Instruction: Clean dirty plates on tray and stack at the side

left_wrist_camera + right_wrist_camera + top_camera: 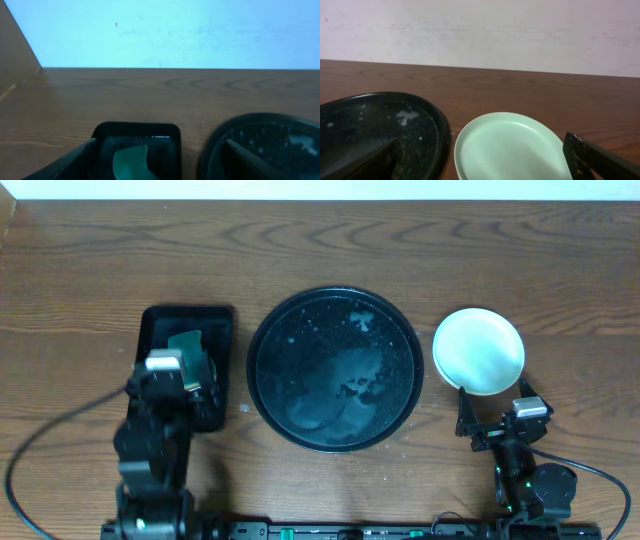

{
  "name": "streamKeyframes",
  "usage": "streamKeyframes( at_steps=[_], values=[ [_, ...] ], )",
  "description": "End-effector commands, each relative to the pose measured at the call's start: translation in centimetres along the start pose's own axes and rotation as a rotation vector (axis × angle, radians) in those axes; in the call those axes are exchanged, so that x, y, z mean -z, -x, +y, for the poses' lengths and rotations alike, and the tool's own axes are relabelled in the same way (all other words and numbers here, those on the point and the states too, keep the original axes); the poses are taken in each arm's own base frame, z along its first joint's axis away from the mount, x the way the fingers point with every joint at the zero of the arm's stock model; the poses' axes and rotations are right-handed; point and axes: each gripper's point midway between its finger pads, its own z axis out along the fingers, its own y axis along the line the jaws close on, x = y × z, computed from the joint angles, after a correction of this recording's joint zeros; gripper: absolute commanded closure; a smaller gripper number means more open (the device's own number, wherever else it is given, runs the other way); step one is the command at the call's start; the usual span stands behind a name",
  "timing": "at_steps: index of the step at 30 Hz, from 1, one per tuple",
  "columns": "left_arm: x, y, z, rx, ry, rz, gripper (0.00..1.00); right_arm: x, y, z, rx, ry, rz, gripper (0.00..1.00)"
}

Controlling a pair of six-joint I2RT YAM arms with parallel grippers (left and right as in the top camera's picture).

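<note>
The large round black tray (334, 368) sits at the table's middle, wet and speckled, with no plate on it; it also shows in the left wrist view (265, 147) and the right wrist view (380, 132). A pale mint green plate (478, 350) lies on the table to the tray's right, seen close in the right wrist view (510, 150); whether others lie beneath it I cannot tell. My right gripper (492, 412) is open and empty just in front of that plate. My left gripper (180, 385) is open and empty over the small rectangular tray.
A smaller black rectangular tray (190, 360) stands left of the round tray and holds a green sponge (186, 345), which also shows in the left wrist view (131, 161). Cables run along the table's front edge.
</note>
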Motion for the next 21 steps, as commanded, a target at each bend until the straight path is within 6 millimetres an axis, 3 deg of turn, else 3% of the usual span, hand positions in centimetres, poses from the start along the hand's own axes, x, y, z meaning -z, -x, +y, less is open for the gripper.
streamKeyframes(
  at_steps=[1,7,17,21],
  values=[
    [1.4,-2.0,-0.9,-0.145,-0.037,-0.096,0.23,0.0,-0.2,0.0,-0.012,0.004,0.005,0.01],
    [1.7,-5.0,-0.9,-0.293,-0.022,-0.141,0.23,0.0,-0.2,0.0,-0.012,0.004,0.005,0.01],
    [0.8,-9.8,-0.7,-0.297,-0.013,-0.078,0.23,0.0,-0.2,0.0,-0.012,0.004,0.005,0.01],
    [0.8,-10.0,-0.6,-0.285,-0.014,-0.069,0.23,0.0,-0.2,0.0,-0.012,0.004,0.005,0.01]
  ],
)
